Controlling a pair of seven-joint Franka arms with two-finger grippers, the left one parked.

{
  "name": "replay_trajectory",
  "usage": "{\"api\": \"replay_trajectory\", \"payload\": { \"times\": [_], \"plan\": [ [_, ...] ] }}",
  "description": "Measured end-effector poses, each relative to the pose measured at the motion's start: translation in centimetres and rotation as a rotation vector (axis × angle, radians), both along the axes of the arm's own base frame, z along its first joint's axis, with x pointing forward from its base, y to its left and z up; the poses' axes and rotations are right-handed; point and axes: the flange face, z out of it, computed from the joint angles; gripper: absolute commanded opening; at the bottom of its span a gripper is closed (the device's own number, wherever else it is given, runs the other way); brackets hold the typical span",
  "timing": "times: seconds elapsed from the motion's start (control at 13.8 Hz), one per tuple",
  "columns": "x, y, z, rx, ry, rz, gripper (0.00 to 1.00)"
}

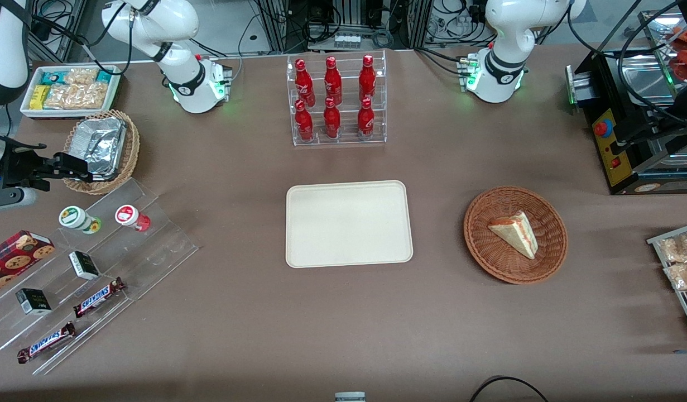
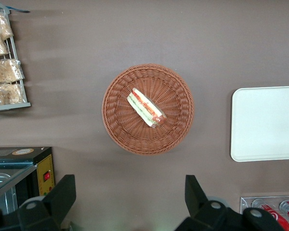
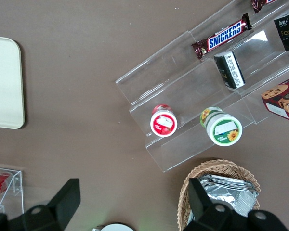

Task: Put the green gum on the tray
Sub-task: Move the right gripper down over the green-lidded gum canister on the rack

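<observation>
Hovering above the wicker basket (image 1: 100,153), apparently — gripper (image 3: 132,199) fingers spread, empty; green gum (image 1: 79,219) shelved.

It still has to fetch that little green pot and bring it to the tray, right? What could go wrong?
Mostly mix-ups and knocks, I'd guess. The green gum stands right beside a look-alike red-lidded canister on the clear stepped rack, so the gripper, open and high above them, might take the wrong one or tip either off its step. A wicker basket with a foil tray sits close by and could be bumped. The tray lies some way off, so a loose grip might drop the pot.
</observation>
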Motion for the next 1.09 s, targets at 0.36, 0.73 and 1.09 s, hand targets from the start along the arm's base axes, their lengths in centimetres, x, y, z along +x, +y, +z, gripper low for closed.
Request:
{"api": "replay_trajectory", "payload": {
  "times": [0.36,0.73,1.09],
  "plan": [
    [0.1,0.0,-0.1,0.0,0.002,0.0,1.0],
    [0.5,-1.2,-1.5,0.018,0.021,0.106,1.0],
    [1.3,-6.6,-4.9,0.029,0.034,0.336,1.0]
  ]
}}
